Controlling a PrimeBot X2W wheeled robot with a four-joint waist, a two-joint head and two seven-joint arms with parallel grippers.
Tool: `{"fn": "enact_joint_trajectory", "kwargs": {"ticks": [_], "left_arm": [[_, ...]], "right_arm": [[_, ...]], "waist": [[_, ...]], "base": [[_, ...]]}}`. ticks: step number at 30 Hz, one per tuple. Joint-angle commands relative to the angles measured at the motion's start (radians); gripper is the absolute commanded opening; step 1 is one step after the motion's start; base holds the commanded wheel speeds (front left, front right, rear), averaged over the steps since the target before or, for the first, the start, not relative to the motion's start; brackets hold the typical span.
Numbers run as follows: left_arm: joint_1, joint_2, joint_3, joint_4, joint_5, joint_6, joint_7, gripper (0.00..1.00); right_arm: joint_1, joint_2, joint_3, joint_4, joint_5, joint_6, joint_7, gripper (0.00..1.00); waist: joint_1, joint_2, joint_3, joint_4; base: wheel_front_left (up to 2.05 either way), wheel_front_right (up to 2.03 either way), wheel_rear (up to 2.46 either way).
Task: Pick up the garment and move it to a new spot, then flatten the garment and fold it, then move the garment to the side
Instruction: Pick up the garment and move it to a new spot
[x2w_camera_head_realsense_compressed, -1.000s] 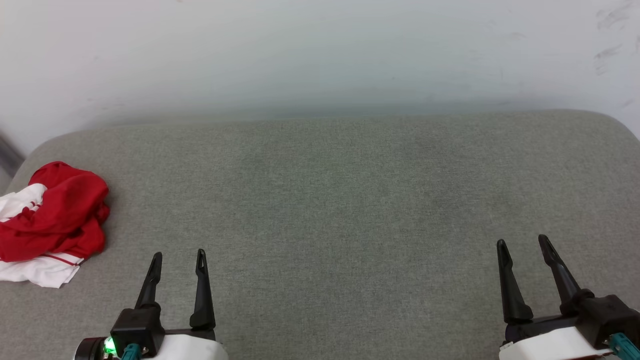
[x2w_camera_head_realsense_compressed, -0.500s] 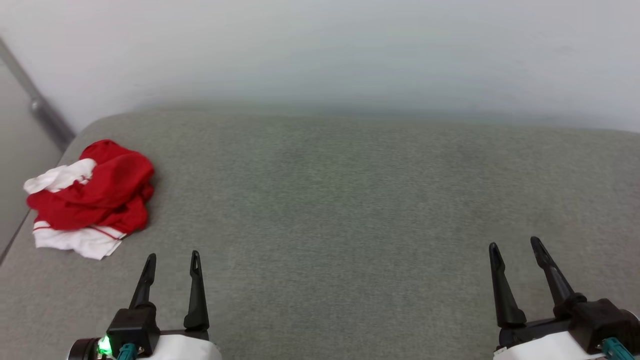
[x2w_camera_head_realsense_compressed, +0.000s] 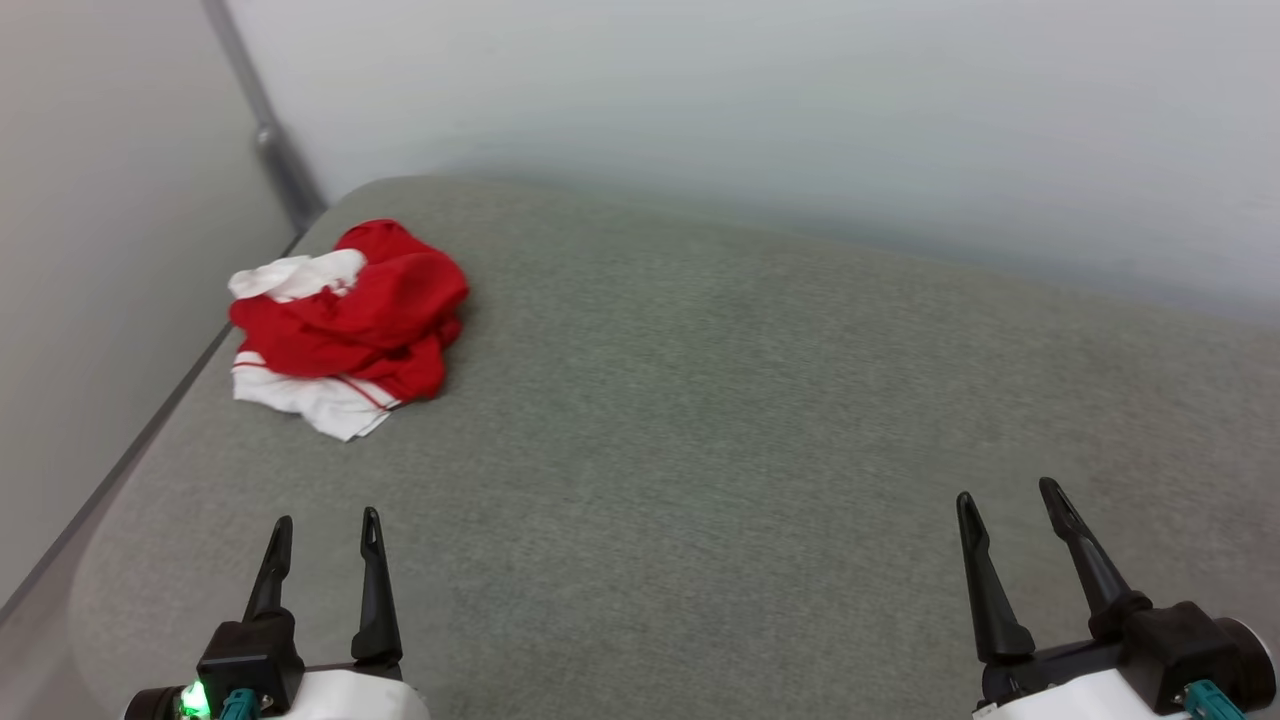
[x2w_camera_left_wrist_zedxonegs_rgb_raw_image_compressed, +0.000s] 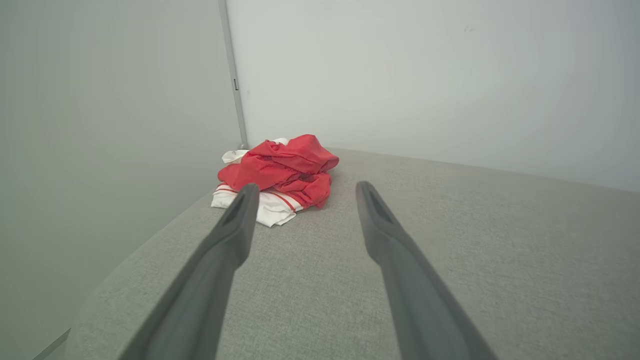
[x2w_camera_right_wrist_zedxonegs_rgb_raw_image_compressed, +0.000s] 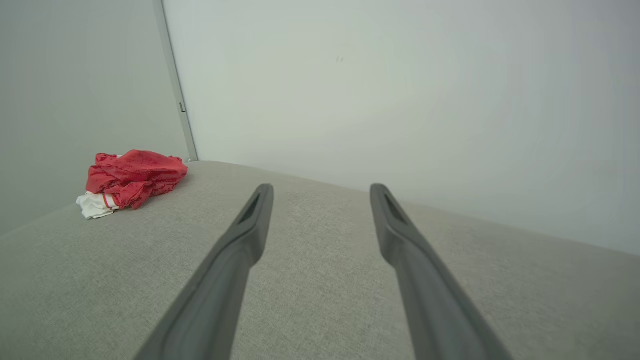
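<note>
The garment (x2w_camera_head_realsense_compressed: 350, 322) lies crumpled in a red-and-white heap near the far left corner of the grey padded surface (x2w_camera_head_realsense_compressed: 700, 420); its lettering is hidden in the folds. In the left wrist view the garment (x2w_camera_left_wrist_zedxonegs_rgb_raw_image_compressed: 280, 175) sits straight ahead, beyond the fingertips. The right wrist view has the garment (x2w_camera_right_wrist_zedxonegs_rgb_raw_image_compressed: 132, 177) far off to the left. My left gripper (x2w_camera_head_realsense_compressed: 325, 525) hovers open at the lower left, well short of the heap, nothing between its fingers. At the lower right my right gripper (x2w_camera_head_realsense_compressed: 1008, 492) is open too and holds nothing.
Pale walls (x2w_camera_head_realsense_compressed: 750, 110) close off the surface at the back and along the left, meeting at a grey corner strip (x2w_camera_head_realsense_compressed: 265, 130) just behind the heap. The surface's rounded left edge (x2w_camera_head_realsense_compressed: 120, 480) runs close to the left wall.
The head camera has turned left, so the whole picture shifted right and the left wall and corner came into view. Both grippers have moved sideways and stay open; the garment lies unmoved.
</note>
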Motion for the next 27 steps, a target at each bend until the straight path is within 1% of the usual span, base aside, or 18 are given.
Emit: {"fn": "enact_joint_trajectory", "kwargs": {"ticks": [1, 9, 12, 16, 18, 19, 20, 21, 22, 27], "left_arm": [[0.000, -0.001, 0.002, 0.001, 0.000, 0.006, -0.003, 1.00], [0.012, -0.001, 0.020, 0.006, -0.005, 0.013, -0.003, 1.00], [0.017, -0.001, 0.026, 0.010, -0.011, 0.018, -0.003, 1.00], [0.009, -0.001, 0.028, 0.021, -0.011, 0.013, -0.003, 1.00], [-0.029, 0.000, 0.043, 0.043, -0.013, -0.004, -0.003, 1.00], [-0.029, 0.000, 0.043, 0.043, -0.013, -0.004, -0.003, 1.00], [-0.066, 0.005, 0.066, 0.060, -0.025, -0.024, -0.003, 1.00], [-0.066, 0.005, 0.066, 0.060, -0.025, -0.024, -0.003, 1.00], [-0.123, 0.024, 0.096, 0.072, -0.036, -0.046, -0.003, 1.00], [-0.310, 0.094, 0.164, 0.125, -0.058, -0.101, -0.003, 1.00]], "right_arm": [[0.012, 0.001, 0.002, -0.006, -0.009, -0.001, -0.002, 1.00], [0.016, 0.001, 0.015, -0.004, -0.014, -0.001, -0.002, 1.00], [0.015, 0.001, 0.019, -0.001, -0.016, -0.001, -0.002, 1.00], [0.008, 0.001, 0.023, -0.004, -0.020, -0.001, -0.002, 1.00], [-0.003, 0.001, 0.031, -0.013, -0.029, -0.001, -0.002, 1.00], [-0.003, 0.001, 0.031, -0.013, -0.029, -0.001, -0.002, 1.00], [-0.014, 0.001, 0.030, -0.019, -0.040, -0.001, -0.002, 1.00], [-0.014, 0.001, 0.030, -0.019, -0.040, -0.001, -0.002, 1.00], [-0.027, 0.001, 0.025, -0.027, -0.056, -0.001, -0.002, 1.00], [-0.064, 0.001, 0.000, -0.052, -0.103, -0.001, -0.002, 1.00]], "waist": [[0.0000, 0.0000, 0.000, 0.049], [0.0000, 0.0000, -0.007, 0.144], [0.0000, 0.0000, -0.007, 0.162], [0.0000, 0.0000, 0.001, 0.167], [0.0000, 0.0000, 0.014, 0.163], [0.0000, 0.0000, 0.014, 0.163], [0.0000, 0.0000, 0.031, 0.151], [0.0000, 0.0000, 0.031, 0.151], [0.0000, 0.0000, 0.055, 0.136], [0.0000, 0.0000, 0.142, 0.093]], "base": [[0.00, 0.00, 0.00], [0.00, 0.00, 0.00], [0.00, 0.00, 0.00], [0.00, 0.00, 0.00], [0.00, 0.00, 0.00], [0.00, 0.00, 0.00], [0.00, 0.00, 0.00], [0.00, 0.00, 0.00], [0.00, 0.00, 0.00], [0.00, 0.00, 0.00]]}}
